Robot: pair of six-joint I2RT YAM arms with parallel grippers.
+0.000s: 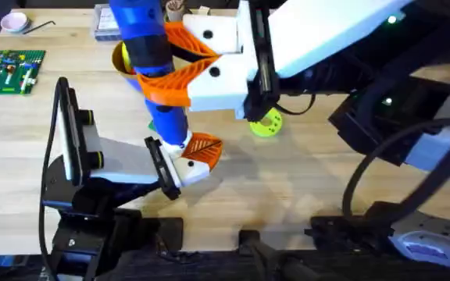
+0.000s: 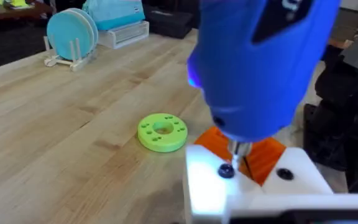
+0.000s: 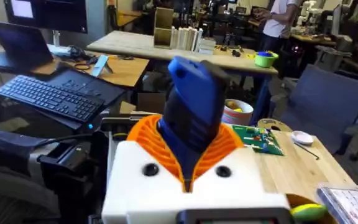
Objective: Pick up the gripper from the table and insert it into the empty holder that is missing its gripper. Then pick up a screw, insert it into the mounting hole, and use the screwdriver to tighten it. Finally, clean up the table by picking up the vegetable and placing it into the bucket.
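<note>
Right up close we see our right pincer (image 1: pixel 180 66) squeezing the blue screwdriver (image 1: pixel 148 39); its tip touches a screw (image 2: pixel 226 170) below; we cannot tell how our left pincer (image 1: pixel 192 158) stands.

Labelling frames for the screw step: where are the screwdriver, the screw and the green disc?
screwdriver (image 2: pixel 260 62): left wrist view, blue body.
screw (image 2: pixel 226 171): left wrist view, dark head under the tip.
green disc (image 2: pixel 161 132): left wrist view, top face.

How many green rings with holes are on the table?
1. The green ring lies flat on the table, beside the right gripper holding the screwdriver. Arms may hide others.
</note>
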